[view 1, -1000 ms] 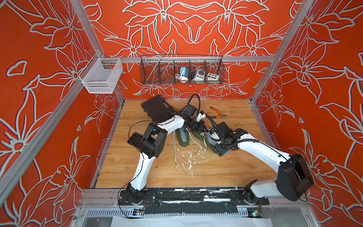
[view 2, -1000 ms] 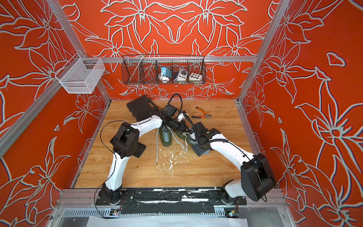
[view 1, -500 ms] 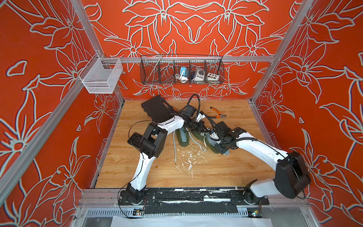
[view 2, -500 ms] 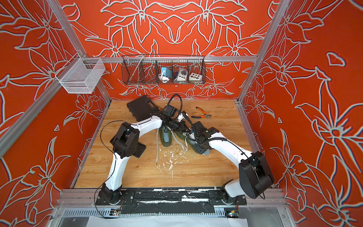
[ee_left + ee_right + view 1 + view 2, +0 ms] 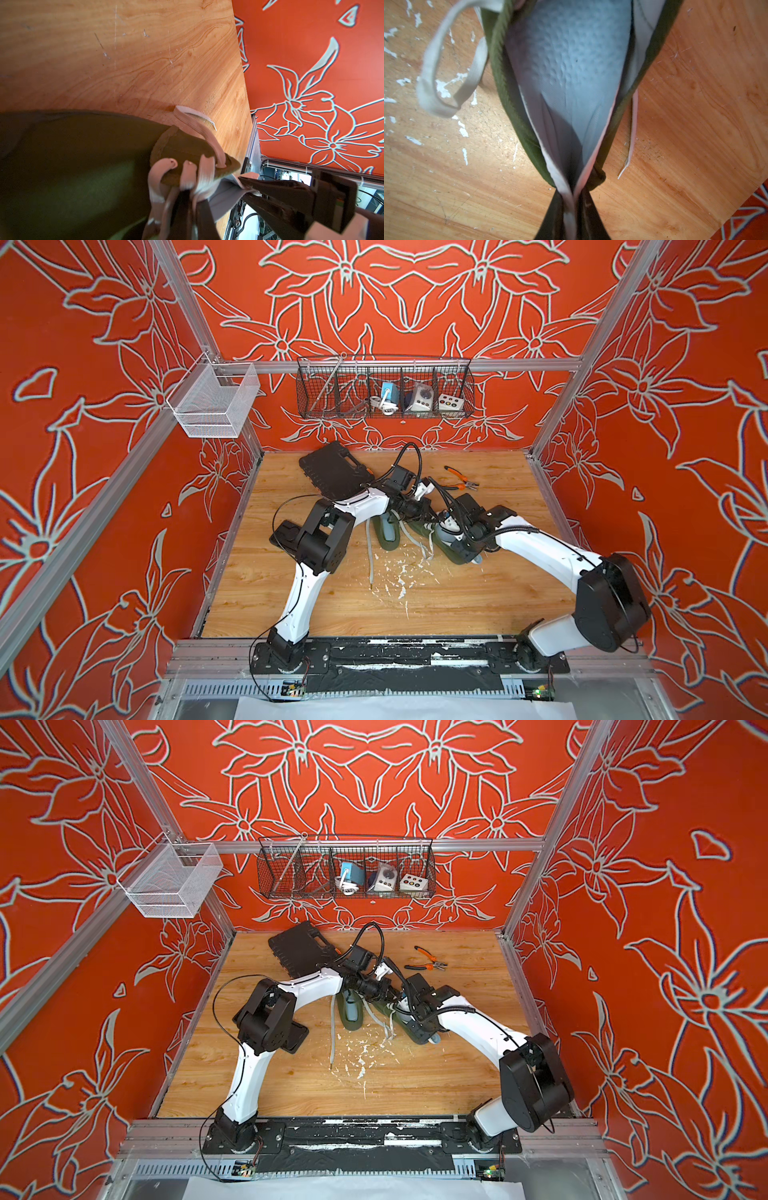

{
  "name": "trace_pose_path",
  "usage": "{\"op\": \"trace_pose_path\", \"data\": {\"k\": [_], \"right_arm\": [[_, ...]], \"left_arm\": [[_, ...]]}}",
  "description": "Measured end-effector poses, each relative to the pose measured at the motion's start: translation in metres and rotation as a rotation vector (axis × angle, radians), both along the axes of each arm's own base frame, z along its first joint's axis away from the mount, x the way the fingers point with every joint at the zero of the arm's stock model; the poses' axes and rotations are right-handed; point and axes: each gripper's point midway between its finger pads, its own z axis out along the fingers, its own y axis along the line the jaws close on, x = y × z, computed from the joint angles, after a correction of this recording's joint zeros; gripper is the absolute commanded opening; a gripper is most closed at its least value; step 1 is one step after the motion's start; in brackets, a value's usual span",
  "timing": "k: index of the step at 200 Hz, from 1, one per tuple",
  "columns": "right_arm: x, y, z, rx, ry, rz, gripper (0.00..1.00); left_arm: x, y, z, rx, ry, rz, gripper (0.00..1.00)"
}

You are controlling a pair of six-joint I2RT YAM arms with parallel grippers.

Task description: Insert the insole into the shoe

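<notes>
An olive-green shoe (image 5: 452,556) (image 5: 506,83) lies right of centre on the wooden table. A pale blue-grey dotted insole (image 5: 571,62) sits inside its opening. My right gripper (image 5: 574,193) (image 5: 462,549) is at the heel, shut on the pinched heel end of the insole, with the shoe's green heel rim bunched at the fingertips. My left gripper (image 5: 192,197) (image 5: 428,516) is at the front of the same shoe (image 5: 72,166), shut on its pale laces (image 5: 204,172). In the left wrist view a grey flap of the insole (image 5: 224,193) runs to the right gripper's fingers (image 5: 270,187).
A second green shoe (image 5: 386,533) lies just left, with a loose lace (image 5: 369,549) beside it. White flakes (image 5: 399,576) litter the wood in front. A black case (image 5: 334,470) and pliers (image 5: 459,483) lie at the back. Wire baskets (image 5: 384,387) hang on the wall.
My right gripper's jaws have come together on the insole's heel end, and that arm has shifted slightly toward the shoe. The left gripper has stayed shut on the laces.
</notes>
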Motion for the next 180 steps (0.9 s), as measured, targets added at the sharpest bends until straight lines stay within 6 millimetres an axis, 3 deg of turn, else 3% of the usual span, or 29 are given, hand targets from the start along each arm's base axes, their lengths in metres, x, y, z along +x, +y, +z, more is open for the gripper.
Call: {"op": "trace_pose_path", "data": {"k": [53, 94, 115, 145, 180], "right_arm": [[0.020, 0.014, -0.003, 0.023, -0.024, 0.001, 0.13], [0.029, 0.022, -0.004, 0.054, -0.052, 0.003, 0.18], [0.031, 0.023, -0.006, 0.059, -0.051, -0.001, 0.28], [0.030, 0.023, -0.005, 0.065, -0.047, 0.006, 0.56], [0.025, 0.020, 0.003, 0.071, -0.051, -0.003, 0.68]], "left_arm": [[-0.001, 0.000, 0.002, -0.003, -0.001, 0.000, 0.00], [-0.003, 0.001, 0.001, -0.005, 0.002, 0.002, 0.00], [-0.002, 0.001, 0.001, -0.005, 0.002, 0.003, 0.00], [-0.002, 0.000, 0.002, -0.006, 0.000, 0.004, 0.00], [-0.003, 0.000, 0.002, -0.007, 0.003, 0.001, 0.00]]}}
